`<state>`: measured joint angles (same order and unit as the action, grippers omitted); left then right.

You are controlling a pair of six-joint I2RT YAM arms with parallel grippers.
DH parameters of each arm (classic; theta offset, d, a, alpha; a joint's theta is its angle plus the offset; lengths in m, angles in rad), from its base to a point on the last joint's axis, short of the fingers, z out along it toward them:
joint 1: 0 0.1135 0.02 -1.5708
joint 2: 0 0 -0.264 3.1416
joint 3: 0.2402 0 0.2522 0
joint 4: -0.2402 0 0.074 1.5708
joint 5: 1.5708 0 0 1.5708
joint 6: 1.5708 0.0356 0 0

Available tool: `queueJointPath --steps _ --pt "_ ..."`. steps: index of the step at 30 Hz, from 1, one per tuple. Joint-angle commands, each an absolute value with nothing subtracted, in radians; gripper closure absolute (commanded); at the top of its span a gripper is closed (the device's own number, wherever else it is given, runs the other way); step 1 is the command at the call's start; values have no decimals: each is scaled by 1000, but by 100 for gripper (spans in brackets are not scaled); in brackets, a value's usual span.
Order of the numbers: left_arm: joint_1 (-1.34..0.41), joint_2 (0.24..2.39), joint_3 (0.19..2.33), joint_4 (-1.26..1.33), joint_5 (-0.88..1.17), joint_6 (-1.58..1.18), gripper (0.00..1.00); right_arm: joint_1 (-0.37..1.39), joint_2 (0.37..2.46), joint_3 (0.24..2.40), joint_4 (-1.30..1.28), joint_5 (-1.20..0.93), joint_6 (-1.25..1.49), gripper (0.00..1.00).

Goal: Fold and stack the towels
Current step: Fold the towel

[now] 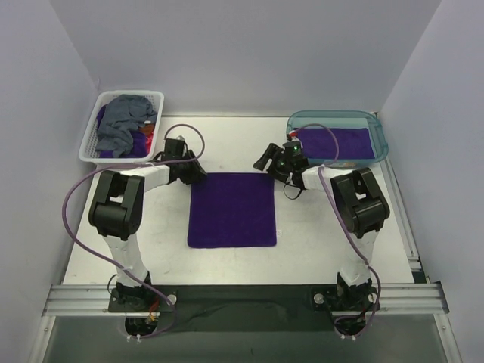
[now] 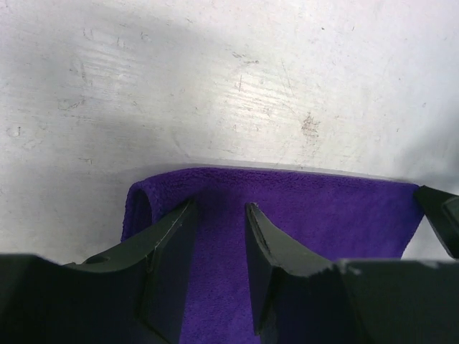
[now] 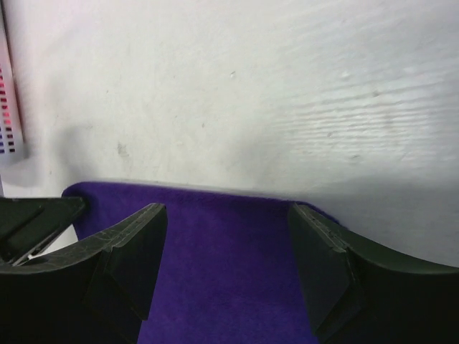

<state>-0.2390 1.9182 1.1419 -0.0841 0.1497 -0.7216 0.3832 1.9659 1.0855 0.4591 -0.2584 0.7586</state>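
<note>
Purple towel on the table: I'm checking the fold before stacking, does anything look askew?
Mostly tidy: the purple towel lies flat and roughly square. Only its far left corner, by the left gripper, puffs up in a small loop.

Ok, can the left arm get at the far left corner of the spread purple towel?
Probably yes: the left gripper sits open right over that corner of the purple towel, with nothing between them.

Open table (image 1: 318, 242) left and right of flat purple towel (image 1: 231, 209); basket (image 1: 89, 145) blocks far-left corner, tub (image 1: 382, 144) far-right.
</note>
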Motion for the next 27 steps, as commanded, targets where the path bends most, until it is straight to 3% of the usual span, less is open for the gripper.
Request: queueJointPath --steps 1,5,15,20,27 --pt "-216 1931 1098 -57 137 -707 56 350 1967 1066 479 -173 715 31" --pt "-212 1888 1095 -74 146 -692 54 354 1916 1106 437 -179 664 30" --pt "-232 1677 1097 -150 224 -670 33 439 1712 1088 244 -262 630 30" --pt "-242 1501 955 -225 216 -680 32 502 1614 974 161 -327 658 37" --pt "-336 1261 682 -278 203 -718 43 525 1497 752 167 -403 735 53"
